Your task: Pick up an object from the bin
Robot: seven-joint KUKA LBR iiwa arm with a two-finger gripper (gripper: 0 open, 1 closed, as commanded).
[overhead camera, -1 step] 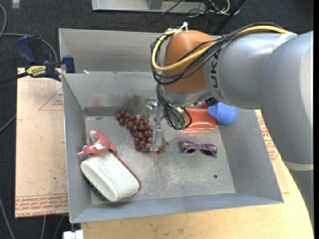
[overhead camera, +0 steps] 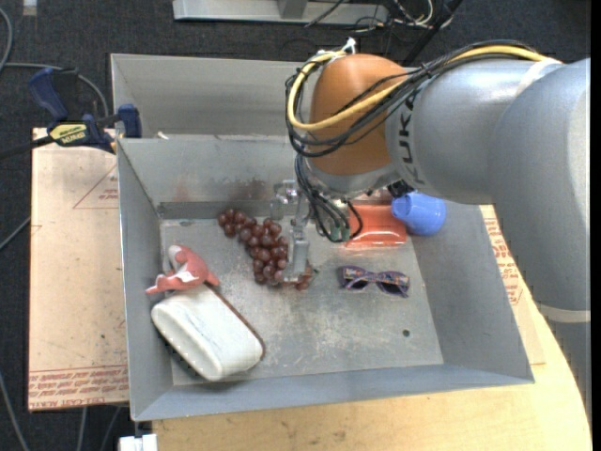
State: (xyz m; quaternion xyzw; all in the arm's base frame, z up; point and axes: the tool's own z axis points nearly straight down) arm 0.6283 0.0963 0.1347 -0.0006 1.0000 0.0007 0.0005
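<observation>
Dark carpet [overhead camera: 66, 36] is surrounding the scene, black cables [overhead camera: 413, 7] trailing past a grey metal stand base [overhead camera: 244, 7] up top.

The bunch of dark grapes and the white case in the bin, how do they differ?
The bunch of grapes is dark red and knobbly, made of many small round berries; the white case is one smooth, rounded oblong. The case is clearly larger than the bunch. The grapes lie in the middle of the bin; the case lies slantwise near its front left corner. Both rest on the bin's grey floor.
</observation>
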